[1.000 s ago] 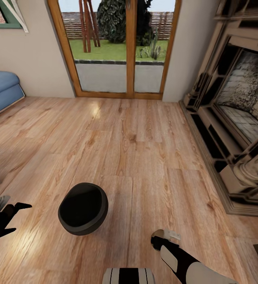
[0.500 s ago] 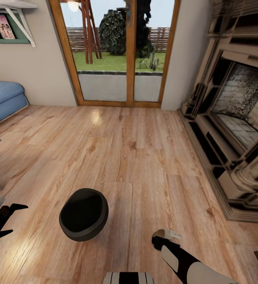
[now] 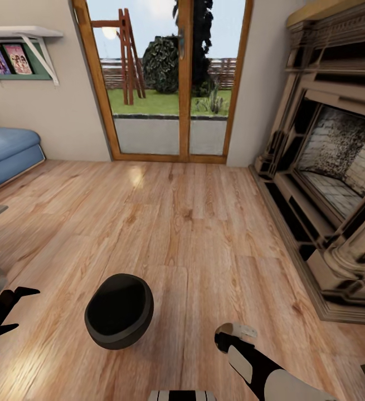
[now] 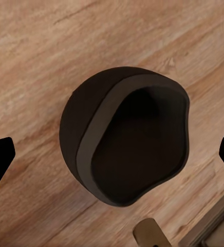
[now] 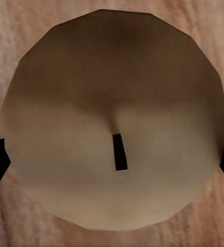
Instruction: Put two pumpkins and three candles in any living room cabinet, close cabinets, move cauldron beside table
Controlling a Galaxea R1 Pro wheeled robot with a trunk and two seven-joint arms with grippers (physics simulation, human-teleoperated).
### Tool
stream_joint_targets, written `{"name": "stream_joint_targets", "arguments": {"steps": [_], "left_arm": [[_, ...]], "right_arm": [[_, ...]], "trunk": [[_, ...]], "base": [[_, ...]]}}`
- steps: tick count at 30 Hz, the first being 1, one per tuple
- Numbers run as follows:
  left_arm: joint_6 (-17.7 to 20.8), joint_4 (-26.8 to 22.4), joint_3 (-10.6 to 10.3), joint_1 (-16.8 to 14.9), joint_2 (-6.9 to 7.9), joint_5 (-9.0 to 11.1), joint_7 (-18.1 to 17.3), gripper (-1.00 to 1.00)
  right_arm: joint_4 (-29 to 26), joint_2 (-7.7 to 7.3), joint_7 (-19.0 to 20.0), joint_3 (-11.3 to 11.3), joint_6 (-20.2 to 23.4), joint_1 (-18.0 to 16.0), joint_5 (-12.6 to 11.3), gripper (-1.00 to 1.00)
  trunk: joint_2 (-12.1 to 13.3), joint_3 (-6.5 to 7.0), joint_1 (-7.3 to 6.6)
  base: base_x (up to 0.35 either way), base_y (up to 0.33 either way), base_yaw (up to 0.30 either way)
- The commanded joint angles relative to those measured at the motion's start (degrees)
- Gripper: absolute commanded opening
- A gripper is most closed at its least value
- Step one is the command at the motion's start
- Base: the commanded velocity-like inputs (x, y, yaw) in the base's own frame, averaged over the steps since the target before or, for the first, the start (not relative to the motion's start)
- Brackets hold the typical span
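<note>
- Cauldron (image 3: pixel 118 310): on the plank floor (image 3: pixel 204 223), well clear of the fireplace (image 3: pixel 327 184); mouth tipped up, toward the glass door (image 3: pixel 165 83).
- Left gripper (image 3: pixel 8 312): the nearer one, just beside the cauldron on its sofa (image 3: pixel 6 156) side; jaws open, empty.
- Right gripper (image 3: pixel 235 332): beside the cauldron on its fireplace side; a pale candle (image 5: pixel 114 121) sits between its fingers, grip cannot be told.
- Lettering: shelf pictures (image 3: pixel 8 58) unreadable.

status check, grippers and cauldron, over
Left gripper open, empty, beside the cauldron. Right gripper over a round candle, jaws at its sides; grip unclear. Cauldron on wood floor, tipped sideways, nothing around it.
</note>
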Motion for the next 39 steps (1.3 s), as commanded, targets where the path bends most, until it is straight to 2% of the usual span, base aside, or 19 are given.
{"name": "stream_joint_targets", "arguments": {"steps": [1,6,16,39], "left_arm": [[0.16,-0.03,0.07,-0.04,-0.01,0.53,0.60,1.00],[0.23,-0.11,0.07,-0.04,-0.01,0.57,0.59,1.00],[0.29,-0.26,0.07,-0.04,-0.09,0.60,0.59,1.00],[0.32,-0.14,0.07,-0.04,-0.09,0.82,0.59,1.00]], "right_arm": [[-0.14,-0.04,-0.42,0.44,0.25,-0.01,-0.41,-1.00],[-0.30,-0.04,-0.36,0.45,0.11,-0.01,-0.40,-1.00],[-0.41,-0.04,-0.14,0.45,0.07,-0.01,-0.41,-1.00],[-0.55,-0.13,-0.05,0.45,0.07,-0.01,-0.41,-1.00]], "trunk": [[0.00,0.18,-0.03],[0.07,1.29,-0.16],[4.08,3.08,-2.36],[13.30,7.21,-7.41]], "base": [[0.000,0.000,0.000],[-0.003,0.000,0.000],[-0.099,0.000,0.000],[-0.302,0.000,0.000]]}}
